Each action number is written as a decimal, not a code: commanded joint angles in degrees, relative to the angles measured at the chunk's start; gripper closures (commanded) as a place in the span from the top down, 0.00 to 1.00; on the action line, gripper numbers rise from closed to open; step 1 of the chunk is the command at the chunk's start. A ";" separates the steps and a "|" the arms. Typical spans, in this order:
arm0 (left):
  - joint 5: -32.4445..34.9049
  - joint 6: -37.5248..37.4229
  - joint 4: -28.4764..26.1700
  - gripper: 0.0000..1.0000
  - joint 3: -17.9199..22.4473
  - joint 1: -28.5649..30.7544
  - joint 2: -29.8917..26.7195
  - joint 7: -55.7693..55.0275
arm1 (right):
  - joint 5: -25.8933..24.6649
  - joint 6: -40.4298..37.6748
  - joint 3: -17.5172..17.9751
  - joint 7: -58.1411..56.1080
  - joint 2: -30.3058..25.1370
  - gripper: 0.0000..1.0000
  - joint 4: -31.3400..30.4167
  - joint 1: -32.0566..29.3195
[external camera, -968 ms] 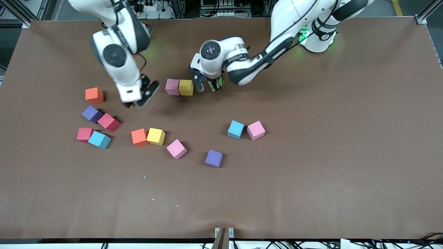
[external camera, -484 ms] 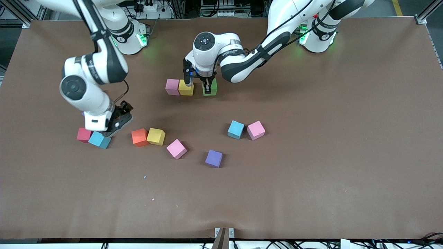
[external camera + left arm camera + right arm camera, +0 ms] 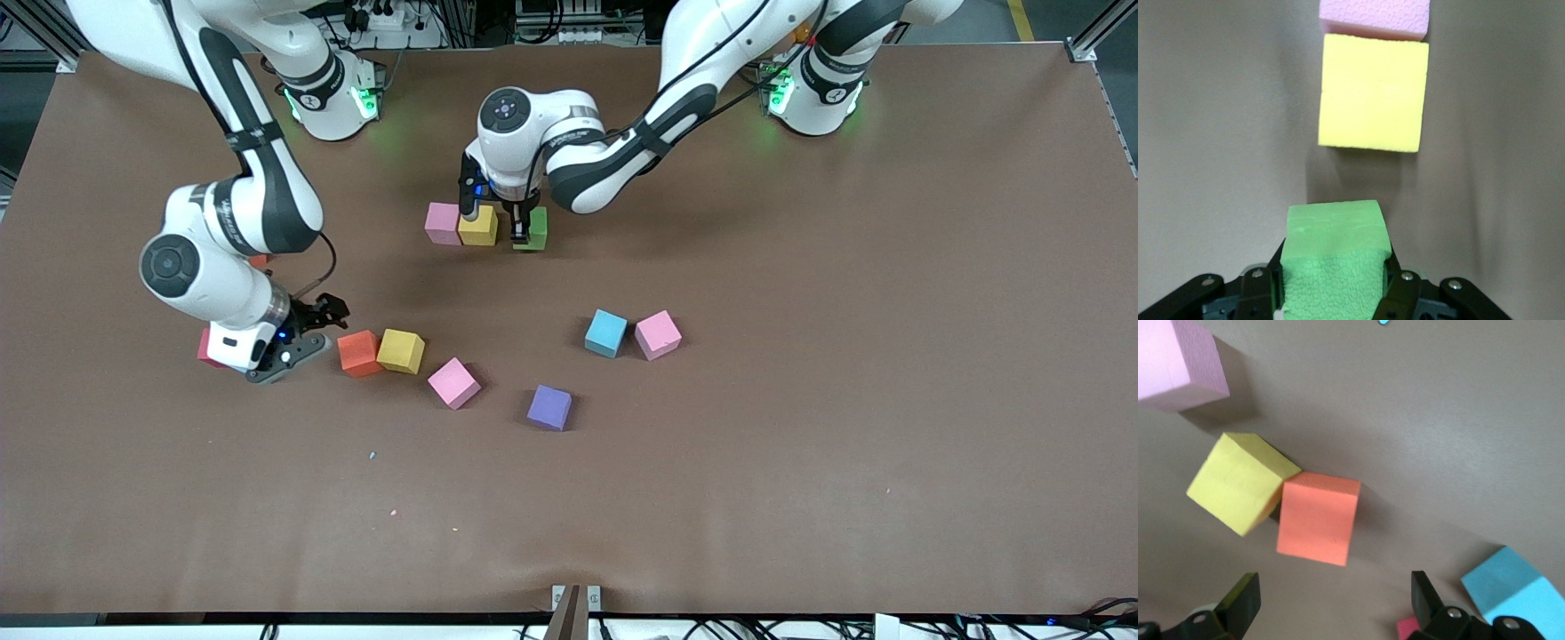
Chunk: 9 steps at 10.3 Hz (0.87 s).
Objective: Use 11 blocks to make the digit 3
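The green block (image 3: 1335, 257) sits clamped in my left gripper (image 3: 518, 233), near the worktop's rear edge, a gap short of the yellow block (image 3: 478, 226). Releasing here leaves a gapped, crooked row. My right gripper (image 3: 284, 348), fingers spread, hovers beside the orange block (image 3: 358, 353) and could nudge it.

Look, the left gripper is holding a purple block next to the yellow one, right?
Not purple. The left gripper is shut on a green block, as the left wrist view shows. It does sit next to the yellow block, with a gap between them.
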 commanded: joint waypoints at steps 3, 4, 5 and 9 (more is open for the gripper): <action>-1.80 -2.26 6.28 0.00 3.53 -4.68 2.55 1.92 | 1.15 3.25 0.25 8.41 4.79 1.00 0.04 0.45; -1.80 -2.26 6.72 0.00 3.53 -5.29 2.91 1.92 | 1.15 4.31 0.25 10.18 4.98 1.00 -0.49 1.06; -1.80 -2.17 6.72 0.00 3.53 -5.65 3.34 1.92 | 1.15 4.32 0.25 11.59 5.07 1.00 -0.93 1.67; -1.62 -2.17 6.99 0.00 5.11 -8.38 5.37 2.19 | 1.15 5.37 0.25 15.21 6.47 1.00 -0.76 1.77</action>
